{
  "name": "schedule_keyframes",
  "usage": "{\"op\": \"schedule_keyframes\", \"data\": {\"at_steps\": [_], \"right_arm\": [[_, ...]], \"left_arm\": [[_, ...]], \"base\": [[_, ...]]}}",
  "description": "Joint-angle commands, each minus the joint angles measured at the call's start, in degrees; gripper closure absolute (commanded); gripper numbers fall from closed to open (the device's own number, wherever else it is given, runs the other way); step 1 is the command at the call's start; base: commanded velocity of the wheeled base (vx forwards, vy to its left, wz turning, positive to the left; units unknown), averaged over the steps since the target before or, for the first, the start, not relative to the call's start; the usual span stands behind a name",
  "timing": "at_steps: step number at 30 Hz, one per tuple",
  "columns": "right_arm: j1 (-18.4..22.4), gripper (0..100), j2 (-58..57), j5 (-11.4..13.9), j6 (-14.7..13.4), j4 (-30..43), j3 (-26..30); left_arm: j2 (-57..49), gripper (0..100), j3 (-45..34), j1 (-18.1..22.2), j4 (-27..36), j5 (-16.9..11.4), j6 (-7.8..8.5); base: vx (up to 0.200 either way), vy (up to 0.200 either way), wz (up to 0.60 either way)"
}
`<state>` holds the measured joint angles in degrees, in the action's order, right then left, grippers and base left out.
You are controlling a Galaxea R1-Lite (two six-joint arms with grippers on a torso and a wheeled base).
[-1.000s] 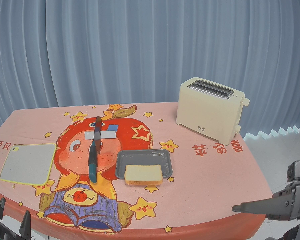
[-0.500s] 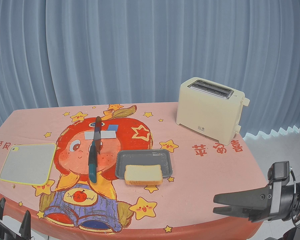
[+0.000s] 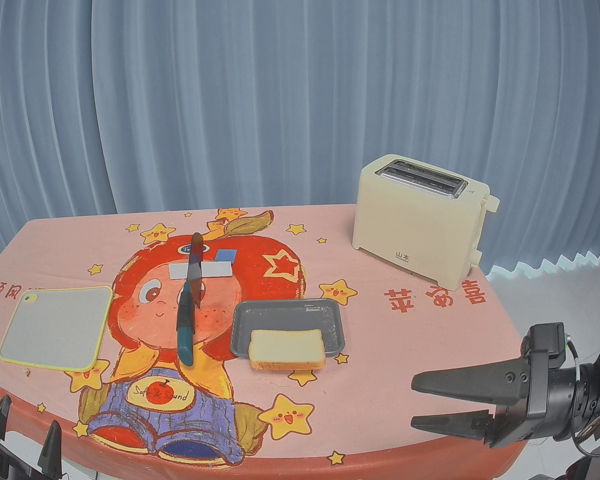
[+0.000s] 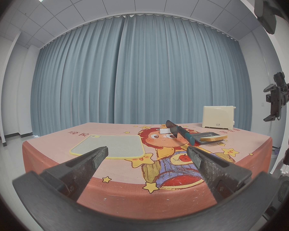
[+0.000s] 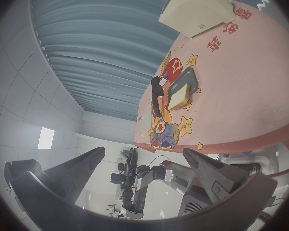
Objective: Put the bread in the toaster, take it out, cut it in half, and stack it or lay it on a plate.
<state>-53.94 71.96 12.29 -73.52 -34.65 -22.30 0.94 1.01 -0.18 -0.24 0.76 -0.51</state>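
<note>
A slice of bread (image 3: 287, 349) lies on the front rim of a grey plate (image 3: 288, 315) near the table's middle; the bread (image 5: 179, 96) is also in the right wrist view. The cream toaster (image 3: 419, 219) stands at the back right, its slots empty. A knife (image 3: 189, 299) with a teal handle lies left of the plate, and a grey cutting board (image 3: 57, 328) lies at the far left. My right gripper (image 3: 415, 404) hovers open over the table's front right corner, pointing left. My left gripper (image 3: 23, 429) is open below the front left edge, seen as the left gripper (image 4: 147, 158) in its wrist view.
A white strip lies under the knife's blade and a small blue square (image 3: 226, 255) just right of it. A pink cartoon cloth covers the table (image 3: 407, 341). A blue curtain hangs behind.
My right gripper has swung in from the right and forward over the table's front right corner, and its fingers have spread apart. The left gripper and the objects stay put.
</note>
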Motion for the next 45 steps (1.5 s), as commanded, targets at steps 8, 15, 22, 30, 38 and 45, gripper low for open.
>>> {"op": "schedule_keyframes", "data": {"at_steps": [8, 15, 22, 30, 38, 45], "right_arm": [[0.4, 0, 2.2, 2.9, -6.5, -6.0, 0.4], [0.6, 0, 5.5, 2.9, -6.6, -6.2, -0.4], [0.9, 0, 10.2, 2.7, -6.7, -10.9, 0.0], [3.3, 0, 14.1, 2.5, -7.3, -15.3, -0.4], [5.6, 0, 16.9, 2.7, -9.0, -18.9, -0.5], [5.9, 0, 20.6, 2.7, -9.0, -21.2, -0.1]], "left_arm": [[0.0, 0, -1.0, 0.0, 0.0, 0.0, -0.02], [0.0, 0, -1.0, 0.0, 0.0, 0.0, -0.02], [0.0, 0, -1.0, 0.0, 0.0, 0.0, -0.02], [0.0, 0, -1.0, 0.0, 0.0, 0.0, -0.02], [0.0, 0, -1.0, 0.0, 0.0, 0.0, -0.02], [0.0, 0, -1.0, 0.0, 0.0, 0.0, -0.02]], "base": [[0.000, 0.000, 0.00], [0.000, 0.000, 0.00], [0.000, 0.000, 0.00], [0.000, 0.000, 0.00], [0.000, 0.000, 0.00], [0.000, 0.000, 0.00]]}}
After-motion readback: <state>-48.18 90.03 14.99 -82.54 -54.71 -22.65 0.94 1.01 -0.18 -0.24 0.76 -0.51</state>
